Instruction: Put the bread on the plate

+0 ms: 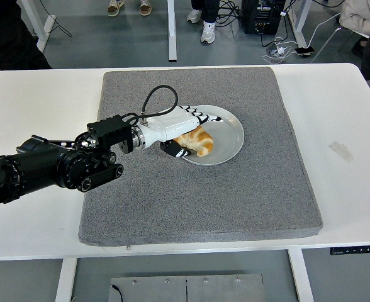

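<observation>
One hand, the robot's left, is cupped loosely around the bread, which lies on the white plate near the table's far edge. Placement looks done; only withdrawing remains.
</observation>
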### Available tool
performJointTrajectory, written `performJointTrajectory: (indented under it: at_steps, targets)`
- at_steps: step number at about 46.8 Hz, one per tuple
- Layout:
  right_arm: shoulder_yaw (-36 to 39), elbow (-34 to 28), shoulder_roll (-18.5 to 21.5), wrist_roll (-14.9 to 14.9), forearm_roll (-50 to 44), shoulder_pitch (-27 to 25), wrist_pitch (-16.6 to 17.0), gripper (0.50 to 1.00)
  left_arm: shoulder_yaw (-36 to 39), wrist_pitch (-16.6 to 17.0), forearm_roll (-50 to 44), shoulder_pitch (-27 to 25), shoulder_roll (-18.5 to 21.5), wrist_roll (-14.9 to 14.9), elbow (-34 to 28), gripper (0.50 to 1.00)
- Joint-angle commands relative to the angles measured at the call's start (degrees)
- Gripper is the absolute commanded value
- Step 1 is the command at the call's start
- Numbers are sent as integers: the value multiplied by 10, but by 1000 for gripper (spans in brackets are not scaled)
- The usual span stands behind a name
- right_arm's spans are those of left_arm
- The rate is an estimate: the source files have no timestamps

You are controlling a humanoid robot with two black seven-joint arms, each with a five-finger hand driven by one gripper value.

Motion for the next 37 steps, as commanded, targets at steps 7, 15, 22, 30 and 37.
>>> performJointTrajectory:
  at_steps: [7, 15, 22, 30, 37]
  targets:
    - [0, 0, 0, 0, 0, 0, 0, 1000, -7, -4, -6, -18, 7, -6, -9, 952]
    - [1, 0, 0, 0, 0, 0, 0, 1000, -35, -6, -18, -34, 36, -28, -51, 952]
    - [0, 0, 0, 0, 0, 0, 0, 1000, -66, -33, -21, -48, 80, -44, -107, 951]
    - [0, 0, 0, 0, 0, 0, 0, 1000, -143, -61, -38, -44, 118, -62, -128, 951]
    - [0, 0, 0, 0, 0, 0, -1, 1000, -193, -81, -90, -39, 143, -71, -128, 949]
